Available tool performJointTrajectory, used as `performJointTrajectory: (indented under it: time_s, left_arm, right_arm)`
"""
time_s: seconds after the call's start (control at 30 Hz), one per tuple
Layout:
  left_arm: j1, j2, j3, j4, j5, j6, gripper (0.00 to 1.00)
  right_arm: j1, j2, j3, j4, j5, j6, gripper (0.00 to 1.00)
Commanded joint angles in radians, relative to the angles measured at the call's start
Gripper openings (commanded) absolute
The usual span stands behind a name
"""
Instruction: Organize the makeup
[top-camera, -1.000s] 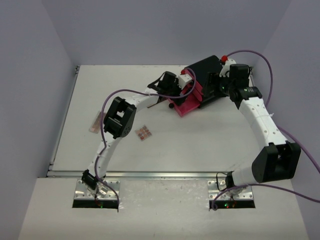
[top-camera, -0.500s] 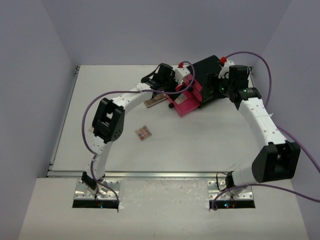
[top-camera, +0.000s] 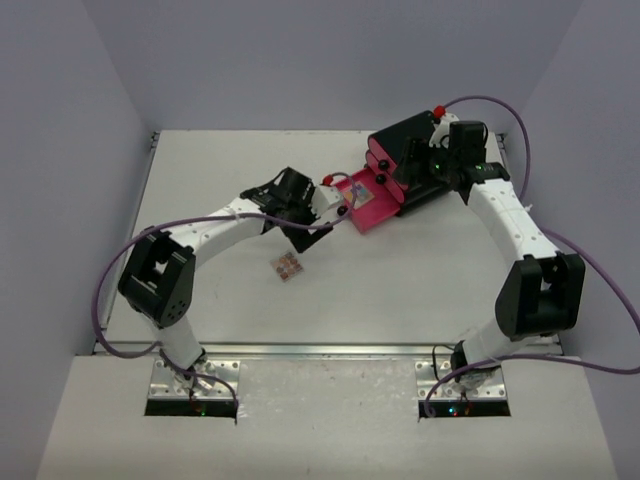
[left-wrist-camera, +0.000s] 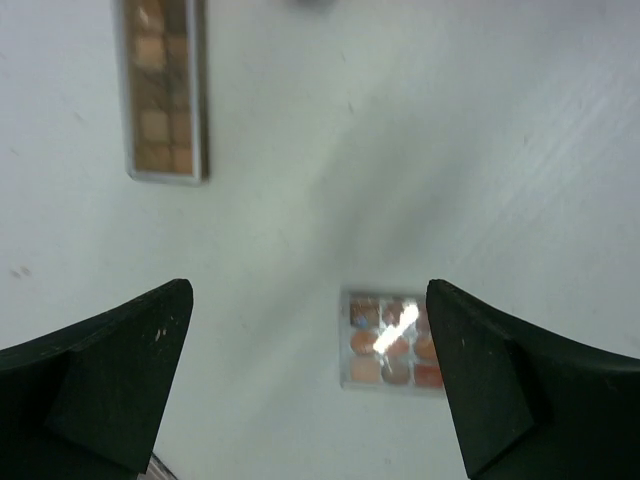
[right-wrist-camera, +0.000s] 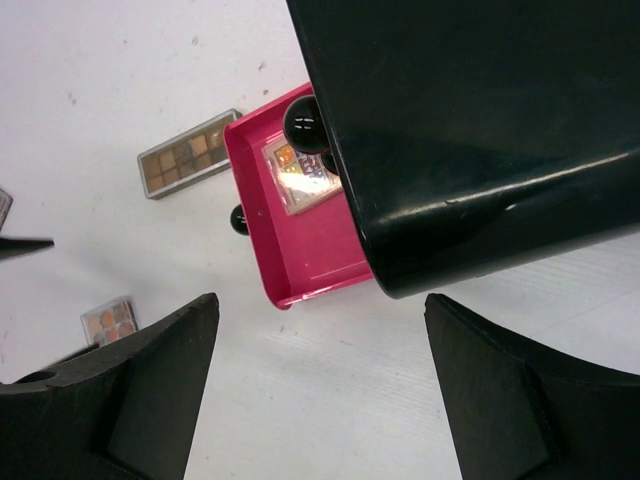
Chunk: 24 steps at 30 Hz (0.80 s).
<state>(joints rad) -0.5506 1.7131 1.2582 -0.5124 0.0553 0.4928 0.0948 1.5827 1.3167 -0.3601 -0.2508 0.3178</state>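
Note:
A small square eyeshadow palette (left-wrist-camera: 393, 340) lies on the white table, just inside the right finger of my left gripper (left-wrist-camera: 310, 385), which hangs open above it. From above, this palette (top-camera: 288, 267) sits just near of the left gripper (top-camera: 300, 235). A long tan palette (left-wrist-camera: 160, 85) lies farther off on the table. Another palette (right-wrist-camera: 300, 175) rests inside the open pink drawer (right-wrist-camera: 320, 260). My right gripper (right-wrist-camera: 320, 400) is open and empty at the black box (right-wrist-camera: 480, 130). The long palette (right-wrist-camera: 190, 152) lies beside the drawer.
The black box (top-camera: 410, 150) stands at the back right with its pink drawer (top-camera: 360, 208) pulled out toward the middle. Black round knobs (right-wrist-camera: 305, 122) sit on the drawer fronts. The right gripper (top-camera: 428, 162) hovers at the box. Walls close the table in on three sides.
My left arm has swung back from the drawer toward the near left and now hangs over the small square palette. The right gripper has shifted slightly left over the box.

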Motion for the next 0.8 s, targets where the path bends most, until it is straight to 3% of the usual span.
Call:
performJointTrajectory:
  time_s: [0.0,0.2,0.77]
  left_arm:
    - [0.042,-0.103,-0.142,-0.01,0.007,0.021,1.0]
    - [0.054,-0.059,-0.255,0.043,0.053,-0.01,1.0]
    - [0.06,0.082,-0.287,0.123,0.168,-0.037,0.99]
  right_arm:
    - [0.0,-0.038,-0.013,0.056,-0.015,0.012,0.83]
    - [0.0,-0.048,-0.04,0.058,-0.013,0.015,0.83]
    - [0.0,-0.039,-0.035,0.031,0.031,-0.008,0.84]
